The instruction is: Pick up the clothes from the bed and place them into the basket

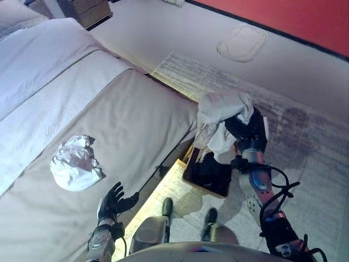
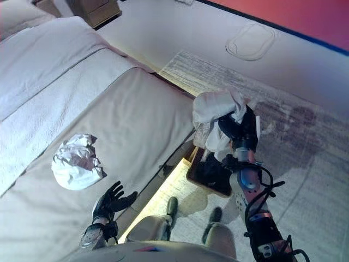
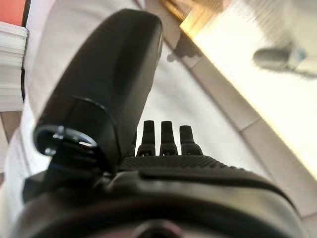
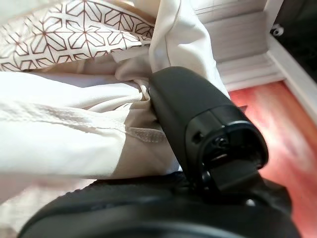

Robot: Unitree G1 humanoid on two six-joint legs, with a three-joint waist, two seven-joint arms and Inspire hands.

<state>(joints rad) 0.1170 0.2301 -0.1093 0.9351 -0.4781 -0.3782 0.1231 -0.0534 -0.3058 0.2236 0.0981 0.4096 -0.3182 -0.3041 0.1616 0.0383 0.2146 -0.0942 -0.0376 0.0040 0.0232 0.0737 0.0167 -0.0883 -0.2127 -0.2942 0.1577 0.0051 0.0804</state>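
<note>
My right hand is shut on a bundle of white clothes and holds it in the air above the dark basket, which stands on the floor beside the bed. In the right wrist view my thumb presses into the white cloth. A crumpled white garment lies on the bed near its front edge. My left hand is open, fingers spread, over the bed edge just below that garment, and holds nothing; it also shows in the left wrist view.
The bed has a white cover and pillows at the far left. A grey rug lies on the floor to the right of the basket. A wooden nightstand stands at the top. A red wall runs along the back right.
</note>
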